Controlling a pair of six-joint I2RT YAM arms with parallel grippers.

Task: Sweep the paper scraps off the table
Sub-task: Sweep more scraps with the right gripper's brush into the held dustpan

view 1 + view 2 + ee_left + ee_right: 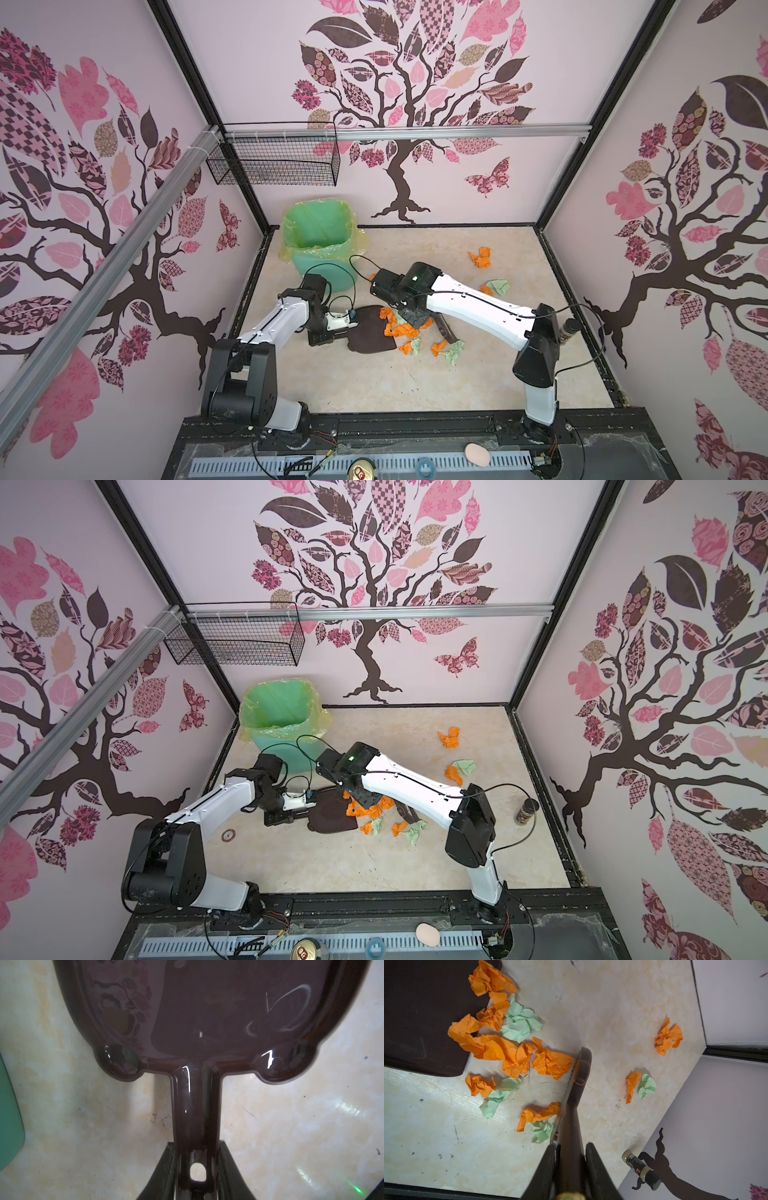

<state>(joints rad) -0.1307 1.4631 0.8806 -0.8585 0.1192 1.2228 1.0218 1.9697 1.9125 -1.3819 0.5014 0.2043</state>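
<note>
Paper scraps (512,1051): main heap mid-table, against the open right edge of the dustpan (370,332), two or three orange ones lapping onto its lip. In the heap I count about seven orange and three mint-green wads; some overlap, so the count is loose. Right of the heap, well apart, one orange wad (486,289) touches one green wad (500,286). Farther back, one crumpled orange piece (480,257) lies alone. Table (374,386): beige, marbled, scuffed. One dustpan, dark brown, flat on the table, handle pointing left. Left gripper (196,1147) is clamped narrow on that handle near its hanging hole. One brush (579,1076), dark, stands on the right side of the heap, bristle edge touching the nearest orange and green wads. Right gripper (571,1147) is closed tight around the brush handle. One green bin (320,274) with a liner, far left. One spice jar (568,330) at the right wall.
</note>
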